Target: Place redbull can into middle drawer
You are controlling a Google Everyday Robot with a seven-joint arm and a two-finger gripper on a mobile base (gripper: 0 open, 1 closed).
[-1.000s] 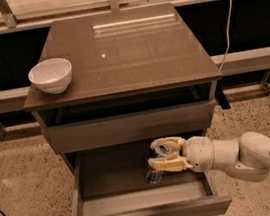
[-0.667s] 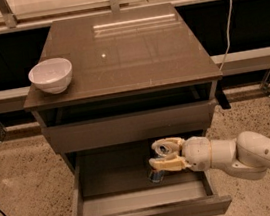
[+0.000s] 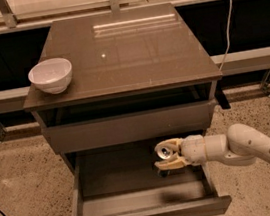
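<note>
One gripper [image 3: 158, 157], clamped on the one redbull can [image 3: 166, 150], reaches into the one open middle drawer [image 3: 118, 174] below the front edge of the tabletop [image 3: 132, 55], with one white bowl [image 3: 51, 75] near its front-left corner.

Brown cabinet top [image 3: 132, 55]: white bowl [image 3: 51, 76] at front left corner. Below, gripper [image 3: 159, 157] in open drawer [image 3: 119, 170], right side, holding can [image 3: 168, 151].
</note>
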